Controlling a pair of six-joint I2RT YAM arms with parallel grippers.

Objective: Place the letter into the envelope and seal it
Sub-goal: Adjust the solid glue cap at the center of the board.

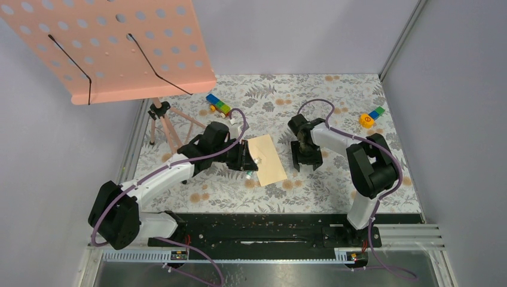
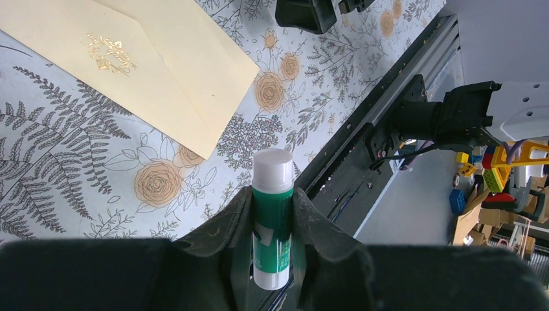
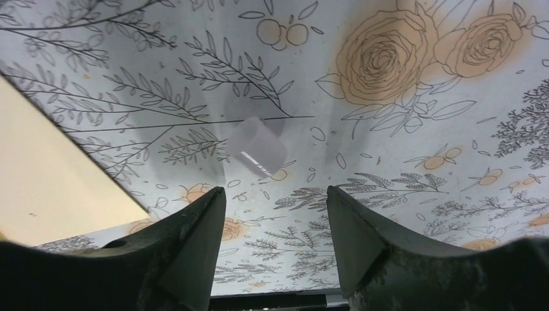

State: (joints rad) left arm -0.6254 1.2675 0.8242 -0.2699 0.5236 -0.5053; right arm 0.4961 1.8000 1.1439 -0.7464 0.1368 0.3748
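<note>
The tan envelope (image 1: 267, 158) lies flat in the middle of the flowered table, between the two arms. In the left wrist view the envelope (image 2: 149, 71) shows a diagonal fold line and a small gold emblem. The letter is hidden from every view. My left gripper (image 1: 246, 161) sits at the envelope's left edge, shut on a green glue stick (image 2: 272, 220) whose white end points past the fingertips. My right gripper (image 1: 305, 161) hovers open to the right of the envelope (image 3: 52, 175), nothing between its fingers. A small clear cap (image 3: 257, 146) lies on the table just ahead of it.
Coloured blocks (image 1: 218, 104) sit at the back centre and more (image 1: 370, 116) at the back right. A tripod (image 1: 161, 122) carrying a pink pegboard (image 1: 113, 42) stands at the back left. A black rail (image 1: 257, 230) runs along the near edge.
</note>
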